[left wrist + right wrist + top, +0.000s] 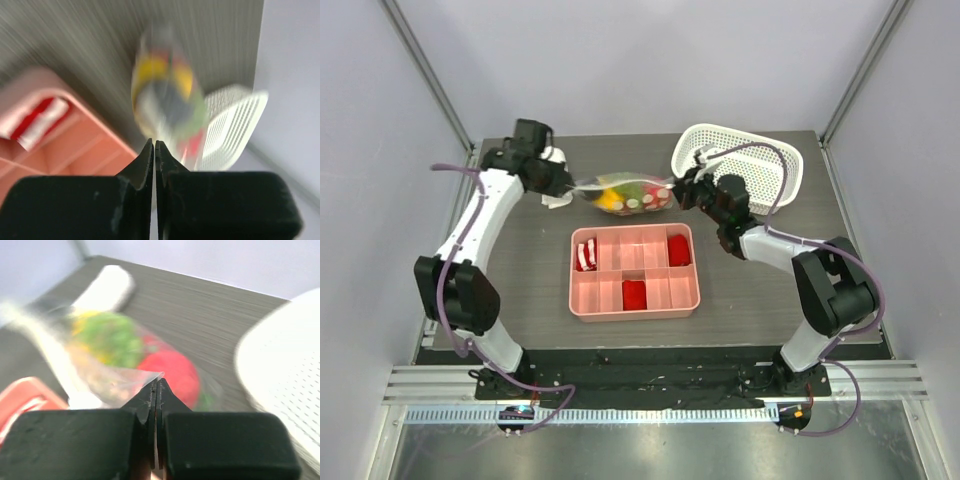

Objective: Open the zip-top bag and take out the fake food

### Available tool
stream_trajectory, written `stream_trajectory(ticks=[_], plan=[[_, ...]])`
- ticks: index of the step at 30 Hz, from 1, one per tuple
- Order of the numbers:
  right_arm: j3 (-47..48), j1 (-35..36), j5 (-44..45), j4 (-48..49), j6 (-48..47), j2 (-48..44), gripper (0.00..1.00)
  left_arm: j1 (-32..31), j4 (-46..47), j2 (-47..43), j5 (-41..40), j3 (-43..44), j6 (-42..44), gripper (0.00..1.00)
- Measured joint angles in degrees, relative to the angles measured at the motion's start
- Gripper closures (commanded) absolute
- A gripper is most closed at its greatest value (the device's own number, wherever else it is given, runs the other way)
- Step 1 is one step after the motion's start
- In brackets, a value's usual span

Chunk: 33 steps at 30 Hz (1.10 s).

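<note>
The zip-top bag (625,193) hangs stretched between my two grippers over the back of the table. Through its clear film I see the fake food (620,197): yellow, green and red pieces. My left gripper (570,184) is shut at the bag's left end. In the left wrist view its jaws (154,142) meet, and the blurred bag (167,100) reaches right up to them. My right gripper (682,190) is shut on the bag's right corner. In the right wrist view clear film (125,380) runs into the closed tips (157,381), with a red piece (172,372) behind.
A pink tray (634,314) with red blocks and a striped piece sits in front of the bag. A white perforated basket (770,170) stands at the back right. A white rolled cloth (557,201) lies under the left gripper, also seen as a roll (107,287).
</note>
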Motion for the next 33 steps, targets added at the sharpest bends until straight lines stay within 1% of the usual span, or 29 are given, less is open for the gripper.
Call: stream_trajectory(ticks=[2, 4, 8, 9, 10, 11, 12, 13, 14, 15, 19, 21, 23, 25, 28, 30, 33], plan=[[-0.42, -2.43, 2.19, -1.01, -0.04, 0.0, 0.99, 4.76, -1.64, -1.09, -3.1, 0.35, 2.03, 1.0], [-0.46, -3.82, 3.45, -1.62, -0.2, 0.0, 0.99, 6.36, -2.73, -1.38, -4.31, 1.07, 3.56, 1.0], [-0.46, -3.63, 2.4, -1.79, -1.18, 0.0, 0.99, 4.44, -2.89, -0.61, -2.25, 3.1, 5.77, 1.0], [-0.46, -3.5, 1.51, -1.79, -1.46, 0.0, 0.99, 3.58, -2.67, 0.02, -1.27, 4.2, 6.73, 0.95], [-0.46, -3.39, 0.66, -1.86, -1.57, 0.0, 0.99, 2.56, -2.95, 1.03, -0.07, 6.12, 8.26, 0.86], [-0.42, -3.37, -0.31, -2.19, -1.6, 0.0, 0.99, 1.75, -2.58, 1.99, 1.03, 7.72, 9.84, 0.71], [-0.37, -3.34, -1.16, -2.69, -1.55, 0.0, 0.99, 0.76, -1.62, 3.06, 2.58, 9.73, 11.85, 0.5], [-0.28, -3.34, -1.99, -3.45, -1.4, 0.0, 0.99, -0.17, -0.57, 3.89, 4.15, 11.21, 14.6, 0.43], [0.07, -3.34, -2.78, -4.83, -1.16, 0.0, 0.99, -1.25, 0.76, 4.74, 5.9, 12.83, 17.07, 0.39], [0.61, -3.32, -3.39, -6.34, -0.7, 0.0, 0.99, -2.01, 1.88, 5.14, 7.39, 13.53, 19.69, 0.38], [5.01, -3.28, -6.47, -14.14, 2.34, 0.0, 0.99, -6.1, 7.69, 5.44, 14.25, 13.62, 30.25, 0.39], [7.91, -3.3, -7.56, -18.43, 3.56, 0.0, 0.99, -9.68, 9.38, 5.44, 15.19, 13.38, 38.45, 0.38], [11.56, -3.3, -8.63, -23.65, 4.52, 0.02, 0.99, -12.74, 10.67, 5.38, 14.69, 12.57, 45.62, 0.37], [13.77, -3.5, -9.44, -26.73, 5.07, 0.02, 0.99, -17.33, 11.76, 5.27, 13.42, 11.28, 52.63, 0.36], [16.22, -4.24, -11.52, -30.91, 6.47, 0.02, 0.99, -21.73, 12.09, 5.27, 11.37, 9.25, 63.58, 0.36], [17.07, -4.87, -12.83, -33.53, 7.15, 0.11, 0.99, -22.75, 12.07, 5.27, 10.29, 8.48, 69.37, 0.36], [17.4, -5.7, -13.94, -36.09, 7.61, 0.22, 0.99, -22.27, 12.28, 5.14, 7.37, 7.78, 75.73, 0.36]])
